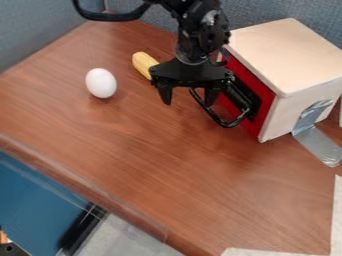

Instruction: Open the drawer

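Hanging over the upper middle of the table, the gripper (188, 97) has its two fingers spread wide, pointing down. A wooden box at the right has a red drawer front (267, 99) facing left, which looks flush with the box. From that front the black looped handle (229, 123) sticks out toward the gripper. The right finger overlaps the handle's loop in the view; whether it is inside the loop or touching it, I cannot tell. The left finger is well to the left of the handle, above bare wood.
A white egg (101, 83) stands left of the gripper. Just behind the gripper's left side lies a yellow, corn-like object (144, 65). Grey tape (317, 140) runs from the box's side to the table. Cloth-covered partitions (40, 30) border the back.
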Controlling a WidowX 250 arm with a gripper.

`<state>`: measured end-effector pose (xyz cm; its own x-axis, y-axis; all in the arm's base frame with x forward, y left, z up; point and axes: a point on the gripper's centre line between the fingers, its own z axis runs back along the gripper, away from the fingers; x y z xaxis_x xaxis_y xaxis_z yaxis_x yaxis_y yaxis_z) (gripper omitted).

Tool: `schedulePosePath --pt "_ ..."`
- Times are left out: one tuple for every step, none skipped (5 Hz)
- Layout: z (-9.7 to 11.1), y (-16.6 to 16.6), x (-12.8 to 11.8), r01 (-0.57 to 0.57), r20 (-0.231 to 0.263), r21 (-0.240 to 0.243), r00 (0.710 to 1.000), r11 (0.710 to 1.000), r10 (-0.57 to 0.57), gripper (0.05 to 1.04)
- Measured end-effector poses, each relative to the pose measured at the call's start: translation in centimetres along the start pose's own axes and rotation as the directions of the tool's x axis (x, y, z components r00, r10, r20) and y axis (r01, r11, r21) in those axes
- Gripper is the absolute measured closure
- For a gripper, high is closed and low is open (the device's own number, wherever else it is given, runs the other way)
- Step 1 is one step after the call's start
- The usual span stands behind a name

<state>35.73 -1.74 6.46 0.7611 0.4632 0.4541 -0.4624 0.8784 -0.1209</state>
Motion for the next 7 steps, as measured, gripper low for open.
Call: schedulePosePath --pt "-0.4 -0.7 -0.1 -0.080 -0.012 -0.007 0.997 0.997 0.080 0.083" --pt "-0.3 -1.7 0.2 -0.109 -0.008 -0.020 0.994 0.994 0.109 0.083" --pt "-1.1 -1.7 -0.3 -0.118 -0.027 -0.003 0.993 0.993 0.118 0.083" --pt "-1.8 -1.4 -0.9 -0.137 -0.043 0.027 0.990 0.990 0.138 0.083" --pt "-2.4 -1.3 -1.3 -0.151 -0.063 0.059 0.986 0.987 0.155 0.110" --pt "-2.3 -1.5 -1.4 -0.133 -0.059 0.056 0.989 0.990 0.136 0.377" --pt "-2.2 -1.8 -1.4 -0.120 -0.057 0.053 0.991 0.991 0.123 0.689"
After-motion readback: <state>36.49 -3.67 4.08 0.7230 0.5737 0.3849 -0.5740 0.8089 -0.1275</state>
